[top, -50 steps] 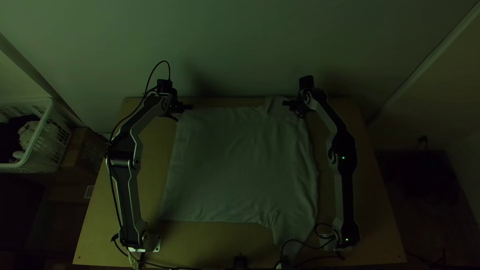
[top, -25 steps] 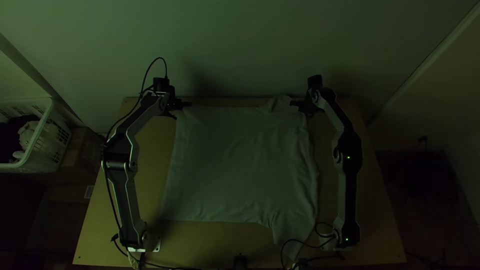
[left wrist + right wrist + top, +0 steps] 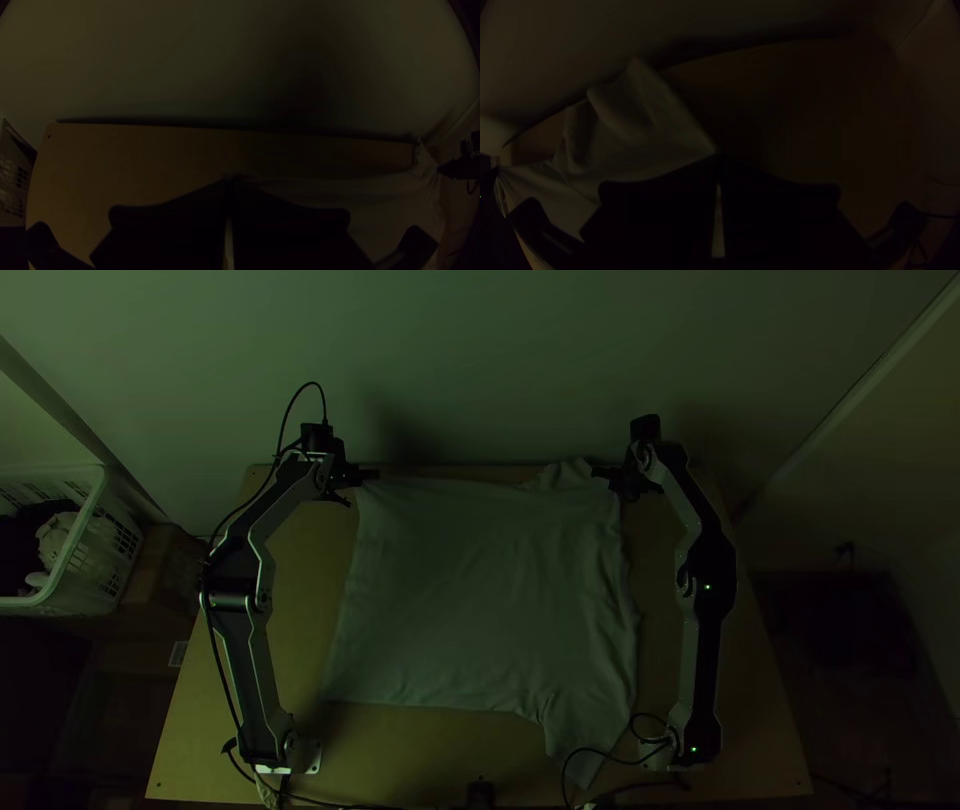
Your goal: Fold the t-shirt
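A pale t-shirt (image 3: 480, 590) lies spread over the middle of the table, one sleeve at the near right and one bunched at the far right. My left gripper (image 3: 370, 475) is at the shirt's far left corner, and my right gripper (image 3: 600, 473) at its far right edge by the sleeve. In the left wrist view, my left gripper (image 3: 230, 181) is shut on the shirt's corner (image 3: 310, 187). The right wrist view has my right gripper (image 3: 718, 158) shut on the edge of the shirt (image 3: 640, 135), beside the sleeve.
The wooden table (image 3: 400, 750) reaches back to a pale wall. A white laundry basket (image 3: 85, 545) holding cloth stands off the table's left side, next to a cardboard box (image 3: 165, 575). Cables (image 3: 620, 762) cross the near right edge.
The grippers have moved slightly apart, the left one barely moving and the right one moving rightward. The shirt's far edge has drawn tauter and shifted a little toward the wall.
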Controlling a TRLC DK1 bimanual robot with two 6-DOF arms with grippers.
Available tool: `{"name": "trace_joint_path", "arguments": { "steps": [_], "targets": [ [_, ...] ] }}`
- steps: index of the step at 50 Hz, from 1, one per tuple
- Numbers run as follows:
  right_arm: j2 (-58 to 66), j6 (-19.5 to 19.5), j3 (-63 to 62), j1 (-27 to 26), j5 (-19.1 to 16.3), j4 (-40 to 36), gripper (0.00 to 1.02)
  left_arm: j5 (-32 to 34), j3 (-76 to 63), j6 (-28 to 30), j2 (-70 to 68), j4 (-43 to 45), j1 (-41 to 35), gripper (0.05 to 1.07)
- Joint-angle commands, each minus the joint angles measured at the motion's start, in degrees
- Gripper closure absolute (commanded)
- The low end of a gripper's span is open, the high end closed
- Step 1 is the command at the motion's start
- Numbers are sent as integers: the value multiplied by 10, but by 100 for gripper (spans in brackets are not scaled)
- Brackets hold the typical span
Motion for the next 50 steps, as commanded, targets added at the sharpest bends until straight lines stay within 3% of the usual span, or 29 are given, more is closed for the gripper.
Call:
{"name": "trace_joint_path", "arguments": {
  "steps": [1,26,50],
  "targets": [
    [-45,-12,-11,5,10,-19,100,0,8,-12,-21,-12,11,105],
    [-163,-48,-152,15,10,-50,100,4,-81,-2,-86,-17,7,105],
    [-315,-47,-376,34,10,-15,100,4,-214,12,-170,7,14,105]
  ]
}}
